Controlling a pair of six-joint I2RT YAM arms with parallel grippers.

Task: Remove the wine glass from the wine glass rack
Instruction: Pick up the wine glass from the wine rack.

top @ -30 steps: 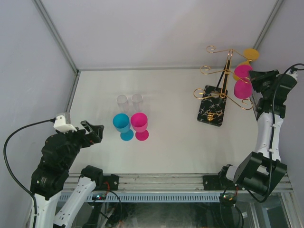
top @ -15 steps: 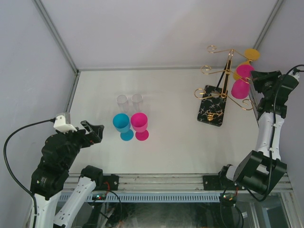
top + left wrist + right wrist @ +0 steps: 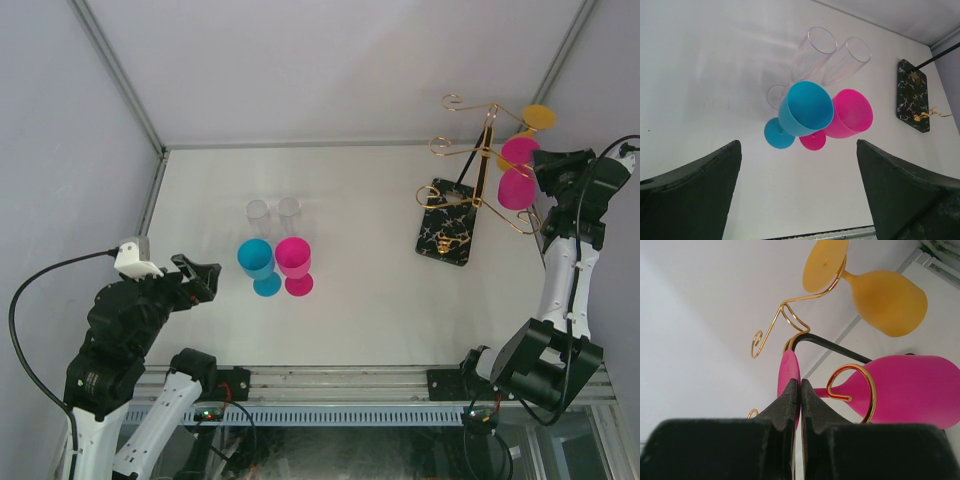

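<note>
White tabletop (image 3: 360, 300) below, with the wine glass rack (image 3: 480, 172) at far right. A pink wine glass (image 3: 514, 188) hangs upside down in its gold loop (image 3: 856, 386), beside a yellow glass (image 3: 890, 295). My right fingers (image 3: 785, 405) are pressed together and seem to nip the rim of the pink foot. My left fingers (image 3: 695, 190) gape wide, holding nothing. I judge the unhooking is in hand. Next I must slide the stem out through the loop's open side without dragging the rack over.

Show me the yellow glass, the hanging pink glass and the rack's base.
yellow glass (image 3: 892, 302), right wrist view, its bowl.
hanging pink glass (image 3: 912, 390), right wrist view, its bowl.
rack base (image 3: 440, 225), top view, its marbled top.
</note>
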